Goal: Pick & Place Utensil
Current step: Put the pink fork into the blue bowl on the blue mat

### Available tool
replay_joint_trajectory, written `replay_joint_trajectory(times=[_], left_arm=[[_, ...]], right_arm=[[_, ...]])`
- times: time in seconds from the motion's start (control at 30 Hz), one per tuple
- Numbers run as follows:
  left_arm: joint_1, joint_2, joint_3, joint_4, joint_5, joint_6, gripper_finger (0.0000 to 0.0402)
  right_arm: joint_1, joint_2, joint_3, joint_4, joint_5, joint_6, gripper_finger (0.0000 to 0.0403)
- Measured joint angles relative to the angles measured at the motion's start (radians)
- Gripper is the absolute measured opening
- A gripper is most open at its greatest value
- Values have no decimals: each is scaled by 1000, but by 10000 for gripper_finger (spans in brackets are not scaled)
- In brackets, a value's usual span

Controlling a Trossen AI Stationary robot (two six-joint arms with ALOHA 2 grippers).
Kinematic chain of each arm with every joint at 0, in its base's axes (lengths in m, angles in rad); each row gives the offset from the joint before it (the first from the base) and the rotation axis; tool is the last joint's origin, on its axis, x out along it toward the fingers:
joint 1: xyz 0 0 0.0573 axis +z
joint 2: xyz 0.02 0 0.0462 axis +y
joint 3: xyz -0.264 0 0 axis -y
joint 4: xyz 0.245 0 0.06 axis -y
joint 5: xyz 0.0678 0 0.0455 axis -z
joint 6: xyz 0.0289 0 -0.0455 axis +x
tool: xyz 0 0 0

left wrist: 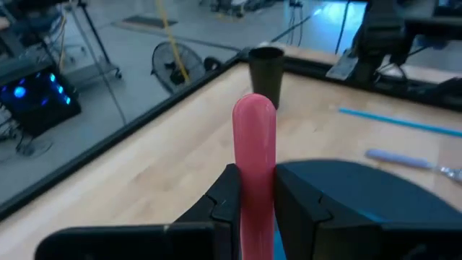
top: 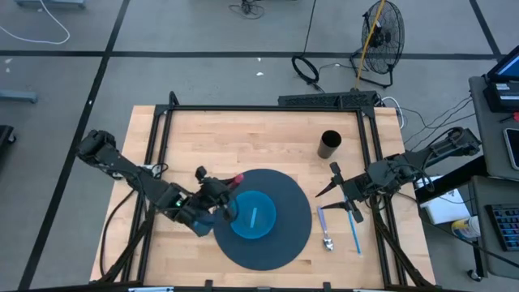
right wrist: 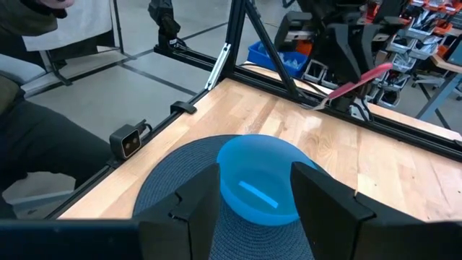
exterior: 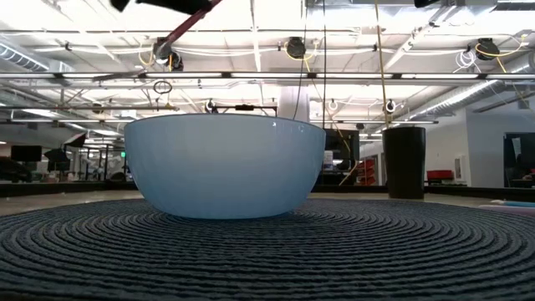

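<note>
A pink-handled utensil [left wrist: 254, 137] sits in my left gripper [left wrist: 253, 209], which hovers by the far-left rim of the blue bowl [top: 254, 215]. The bowl stands on a dark round woven mat [top: 288, 195] and holds a light-blue utensil [right wrist: 258, 195]. In the low view the pink utensil [exterior: 192, 18] slants above the bowl [exterior: 224, 163]. My right gripper [top: 328, 182] is open and empty beside the mat's right edge, facing the bowl [right wrist: 260, 177]. A purple-handled metal utensil [top: 324, 231] and a blue stick-like utensil [top: 355, 231] lie on the wood below it. My left gripper pinches the pink utensil's handle [left wrist: 254, 180] between its two fingers [left wrist: 220, 206]. The rounded pink end [top: 238, 178] sticks out past the fingertips toward the table's far right. The utensil is lifted clear of bowl and mat; its other end is hidden behind the gripper.
A black cup [top: 330, 144] stands upright on the wood at the far right of the mat, also seen as the black cup [left wrist: 266, 72]. A black frame [top: 259, 108] borders the table. Bare wood [top: 235, 142] lies on the far side of the mat.
</note>
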Motion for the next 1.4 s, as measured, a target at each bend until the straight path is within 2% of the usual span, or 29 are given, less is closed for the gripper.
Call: replay_joint_trajectory(times=[0.17, 0.47, 1.0, 1.4], left_arm=[[31, 0, 0, 143, 26, 138, 60], [61, 60, 0, 291, 28, 198, 61], [96, 247, 0, 529, 33, 195, 61], [102, 332, 0, 570, -36, 90, 62]], right_arm=[[0, 0, 0, -3, 0, 0, 164], [0, 0, 0, -5, 0, -1, 164], [0, 0, 0, -6, 0, 0, 164], [0, 0, -60, 24, -1, 1, 164]])
